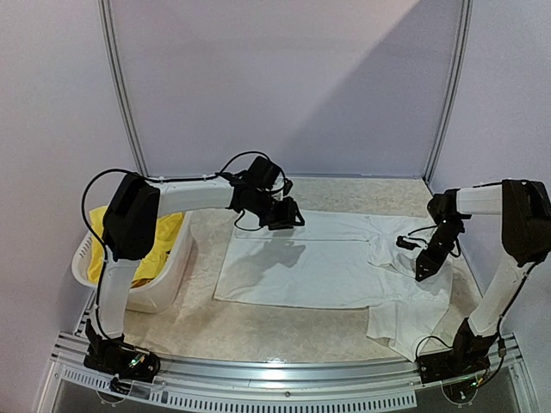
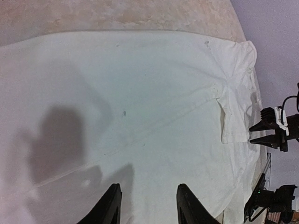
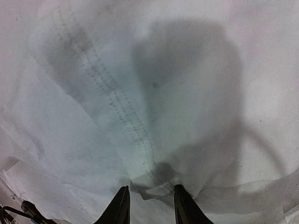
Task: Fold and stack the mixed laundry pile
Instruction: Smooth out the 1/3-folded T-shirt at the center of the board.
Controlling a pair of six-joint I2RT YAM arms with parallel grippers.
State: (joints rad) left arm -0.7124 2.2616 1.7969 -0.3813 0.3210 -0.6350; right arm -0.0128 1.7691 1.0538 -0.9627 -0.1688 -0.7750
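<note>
Right gripper (image 3: 149, 191) is low on the right end of the white T-shirt (image 1: 318, 271); left gripper (image 2: 148, 189) hovers over the shirt's far long edge.
Right fingers stand a little apart with a stitched ridge of cloth between the tips; whether they pinch it cannot be told. Left fingers are spread, nothing between them, clear above the cloth. The shirt lies flat on the table (image 1: 258, 331), its long axis running left to right across both arms, with the rumpled sleeve end directly under the right gripper. The right arm is nearer that end, and the coming fold is judged to turn on it. Count: one T-shirt spread out; one yellow garment (image 1: 168, 237) in one white basket (image 1: 172, 280), well apart at the left; no navy or pink piece in view.
</note>
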